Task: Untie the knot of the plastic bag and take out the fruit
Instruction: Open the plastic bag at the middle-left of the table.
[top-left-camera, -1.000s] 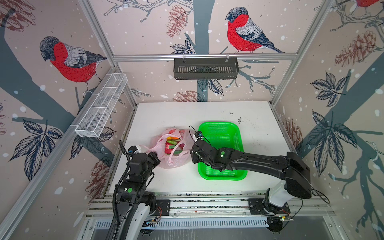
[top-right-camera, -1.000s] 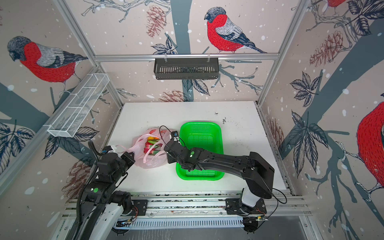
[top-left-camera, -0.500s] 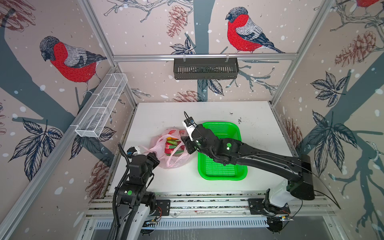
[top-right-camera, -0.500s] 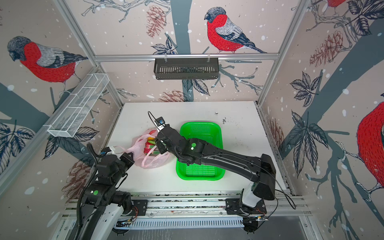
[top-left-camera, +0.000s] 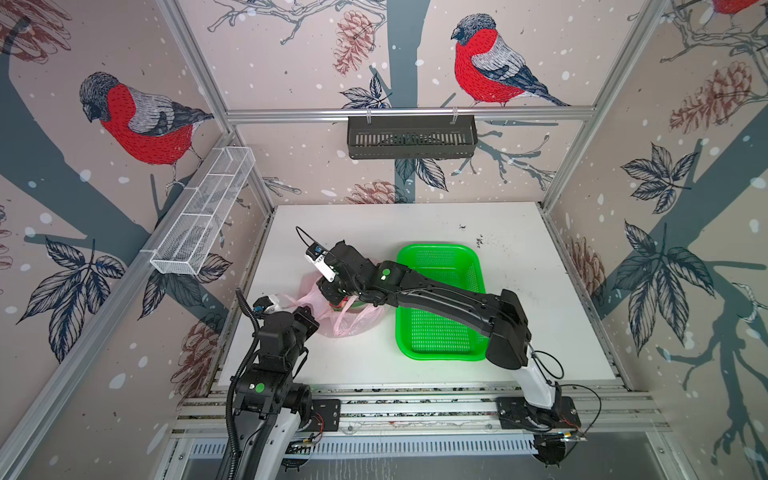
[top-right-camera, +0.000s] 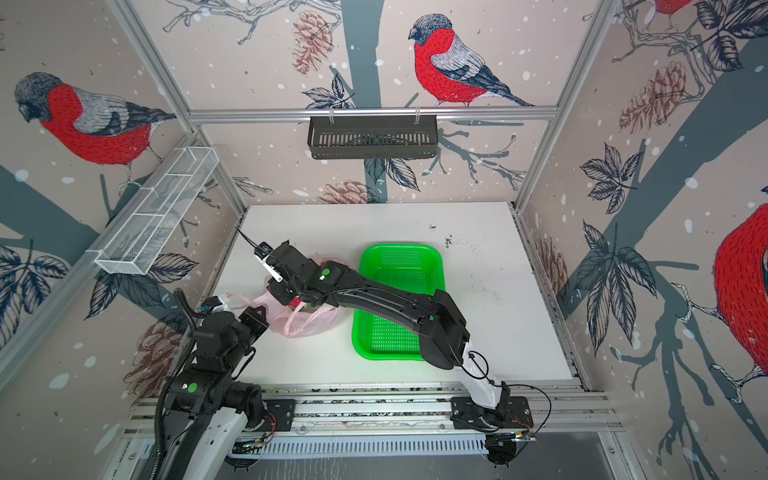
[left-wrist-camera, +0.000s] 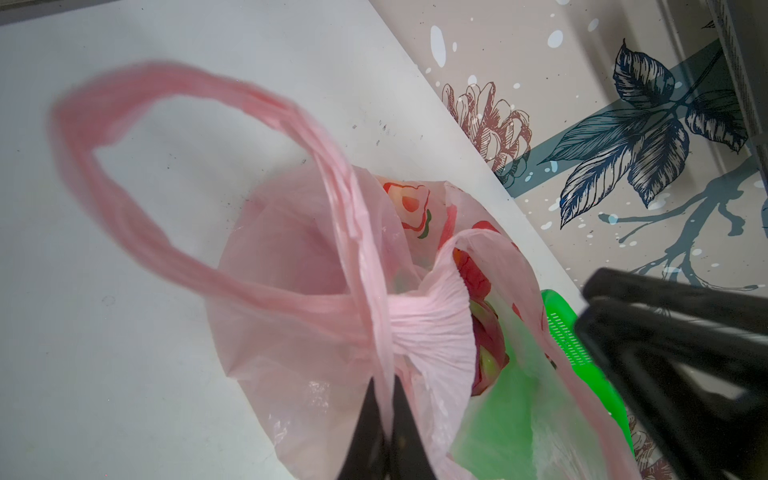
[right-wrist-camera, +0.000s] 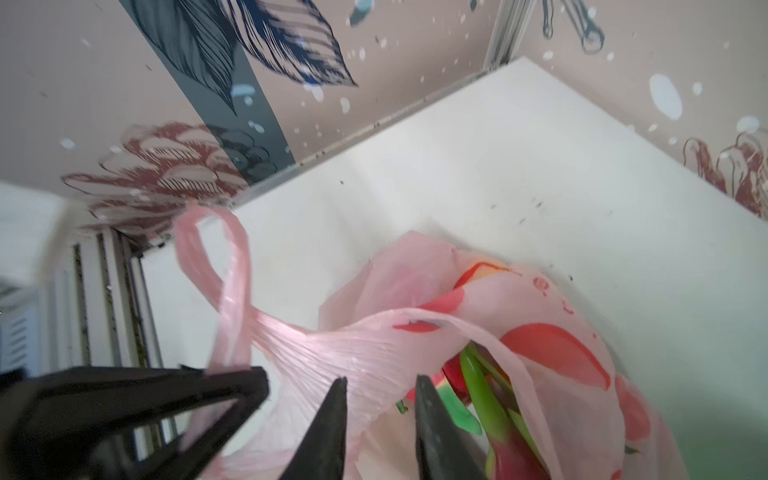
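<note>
White table (top-left-camera: 374, 224). My left gripper (left-wrist-camera: 384, 395) pinches plastic bag (left-wrist-camera: 282, 257) rim; right gripper (right-wrist-camera: 380, 380) half-spread over mouth. Hold rim taut, dip past film, close on fruit (right-wrist-camera: 482, 399) only.

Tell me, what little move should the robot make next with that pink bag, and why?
Probably close the right jaws on the bag's rim at their tips and pull it aside. The left jaws pinch the plastic bag near its handle, the right jaws stand open over its mouth, and the fruit shows inside.
</note>
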